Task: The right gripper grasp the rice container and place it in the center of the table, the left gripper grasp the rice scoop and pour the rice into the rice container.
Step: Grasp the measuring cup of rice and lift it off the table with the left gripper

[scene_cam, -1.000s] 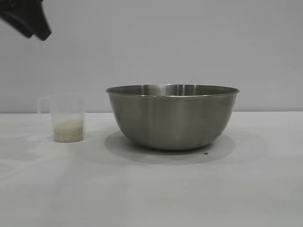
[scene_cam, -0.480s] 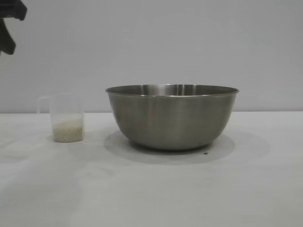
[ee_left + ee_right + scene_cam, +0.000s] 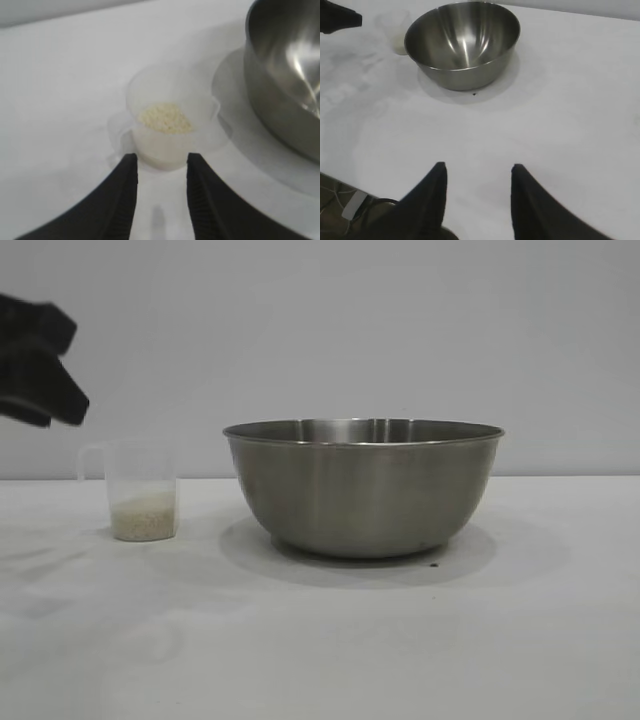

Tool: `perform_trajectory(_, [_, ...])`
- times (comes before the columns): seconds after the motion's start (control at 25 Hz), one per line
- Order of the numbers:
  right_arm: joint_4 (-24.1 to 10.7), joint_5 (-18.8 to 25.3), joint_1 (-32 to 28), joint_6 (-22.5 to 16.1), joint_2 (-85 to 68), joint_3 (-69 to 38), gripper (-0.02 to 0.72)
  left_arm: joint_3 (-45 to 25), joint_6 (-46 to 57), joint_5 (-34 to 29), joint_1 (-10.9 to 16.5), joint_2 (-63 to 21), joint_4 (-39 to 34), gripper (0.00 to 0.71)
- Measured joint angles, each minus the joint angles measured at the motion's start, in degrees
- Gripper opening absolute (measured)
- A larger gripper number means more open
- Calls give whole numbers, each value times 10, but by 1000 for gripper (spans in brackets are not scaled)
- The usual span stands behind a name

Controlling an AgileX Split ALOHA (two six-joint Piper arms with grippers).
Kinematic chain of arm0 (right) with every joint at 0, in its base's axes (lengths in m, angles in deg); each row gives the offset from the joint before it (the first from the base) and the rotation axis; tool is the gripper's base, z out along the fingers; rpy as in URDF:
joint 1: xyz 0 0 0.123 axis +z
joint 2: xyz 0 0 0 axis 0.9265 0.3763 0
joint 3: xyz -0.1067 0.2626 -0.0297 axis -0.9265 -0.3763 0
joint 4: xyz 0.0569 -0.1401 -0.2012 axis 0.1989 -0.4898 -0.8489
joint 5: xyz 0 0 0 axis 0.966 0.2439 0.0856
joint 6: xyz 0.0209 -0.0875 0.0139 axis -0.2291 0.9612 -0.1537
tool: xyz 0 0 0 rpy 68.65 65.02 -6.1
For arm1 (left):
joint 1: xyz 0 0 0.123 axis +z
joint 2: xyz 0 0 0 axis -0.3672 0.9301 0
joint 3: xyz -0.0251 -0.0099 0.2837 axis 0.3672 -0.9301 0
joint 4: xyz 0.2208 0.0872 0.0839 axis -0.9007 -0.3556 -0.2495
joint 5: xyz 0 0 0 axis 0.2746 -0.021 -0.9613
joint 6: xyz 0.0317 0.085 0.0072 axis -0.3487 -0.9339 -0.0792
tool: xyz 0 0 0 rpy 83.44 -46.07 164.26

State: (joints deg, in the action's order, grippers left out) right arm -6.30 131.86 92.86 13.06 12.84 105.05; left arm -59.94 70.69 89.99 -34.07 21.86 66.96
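Note:
The rice container (image 3: 364, 490), a big steel bowl, stands mid-table and holds nothing visible (image 3: 462, 45). To its left stands the rice scoop (image 3: 142, 490), a clear cup with a layer of rice (image 3: 146, 517) in its bottom. My left gripper (image 3: 60, 400) hangs above and to the left of the scoop, clear of it. In the left wrist view that gripper (image 3: 161, 156) is open, and the scoop (image 3: 172, 90) with its rice (image 3: 165, 117) sits just beyond the fingertips. My right gripper (image 3: 478, 167) is open and empty over bare table, well back from the bowl.
The white table (image 3: 320, 640) spreads around both items. A small dark speck (image 3: 434, 563) lies by the bowl's base. In the right wrist view the table's near edge (image 3: 340, 180) shows, with cables below it.
The left gripper has come down from the upper left corner of the exterior view to just above and left of the scoop. Bowl, scoop and right arm stay put.

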Motion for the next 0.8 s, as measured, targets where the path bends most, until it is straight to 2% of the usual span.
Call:
perform_trajectory(0.08, [-13, 1, 0, -20, 0, 0, 254, -18, -32, 58, 0, 6, 36, 215])
perform_trajectory(0.24, [-22, 2, 0, -37, 0, 0, 254, -62, -55, 166, 0, 29, 125, 215])
perform_trajectory(0.32, [-23, 4, 0, -40, 0, 0, 254, -76, -66, 214, 0, 49, 147, 215])
perform_trajectory(0.56, [-25, 4, 0, -42, 0, 0, 254, -80, -82, 233, 0, 132, 129, 215])
perform_trajectory(0.8, [-25, 4, 0, -42, 0, 0, 254, -77, -83, 233, 0, 145, 119, 215])
